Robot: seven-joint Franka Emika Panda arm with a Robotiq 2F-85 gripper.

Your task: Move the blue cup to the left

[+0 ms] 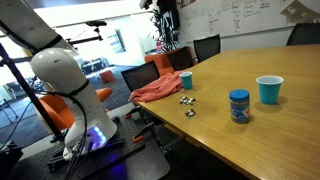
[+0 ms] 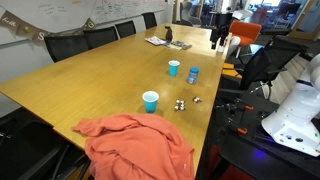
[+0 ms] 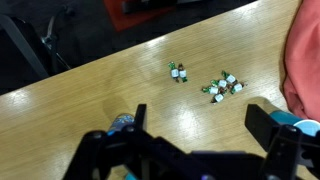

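The blue cup (image 1: 269, 90) stands upright on the wooden table (image 1: 290, 140), out on open wood, with a blue lidded jar (image 1: 239, 105) near it. A smaller cup (image 1: 186, 80) stands well apart from it, close to the crumpled orange cloth (image 1: 160, 88) that hangs over the table's edge.

The gripper (image 3: 200, 118) shows in all three views. It hangs above the table, spread wide with nothing in it and bare wood between its fingers (image 3: 262, 122). Ahead of it lie some little green-and-white pieces (image 3: 222, 85). A blue thing behind one finger looks like the jar, and a teal rim beside the cloth seems to be the smaller cup.

The blue cup is not between the fingers and nothing touches it. From where I stand I cannot tell how far it is from the gripper.
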